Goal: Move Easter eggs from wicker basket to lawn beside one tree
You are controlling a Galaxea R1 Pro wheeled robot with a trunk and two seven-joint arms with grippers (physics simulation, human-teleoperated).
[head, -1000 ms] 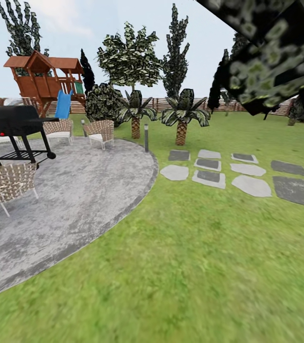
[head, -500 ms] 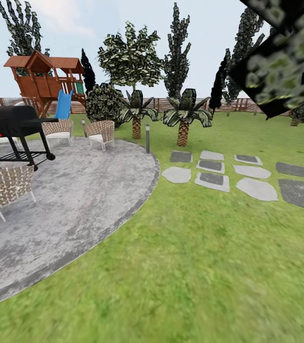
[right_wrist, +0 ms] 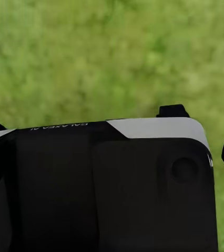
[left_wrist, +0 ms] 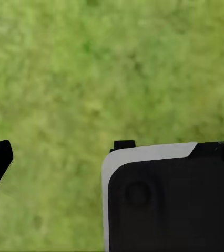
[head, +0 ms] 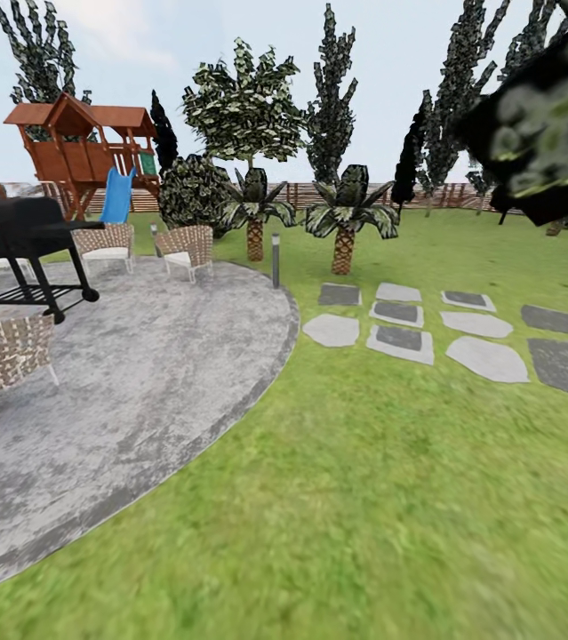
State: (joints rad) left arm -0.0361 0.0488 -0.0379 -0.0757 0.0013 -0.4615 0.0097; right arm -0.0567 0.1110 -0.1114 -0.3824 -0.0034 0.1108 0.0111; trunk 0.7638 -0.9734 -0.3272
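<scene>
The robot looks out over the garden, and no basket and no eggs can be seen here, so I cannot tell where they are or how many eggs have been moved. My guess is that the robot is on its way and most of the job is left to do. The lawn (head: 381,498) is wide and green, and it fills most of the head view. On one side lies a round grey patio (head: 124,382) with a black grill (head: 17,233) and woven chairs (head: 186,247). Grey stepping stones (head: 399,338) lie in the grass. Far back stand two short palms (head: 344,218), a wooden playhouse (head: 84,147) with a blue slide, and a leafy tree (head: 246,107). Dark blurry leaves (head: 546,133) hang close to the camera. Both wrist views look down at plain grass past a dark robot part (left_wrist: 170,199). The left pincer and the right pincer are both open. The robot must find the basket, take out each egg, and lay all three by one tree.
</scene>
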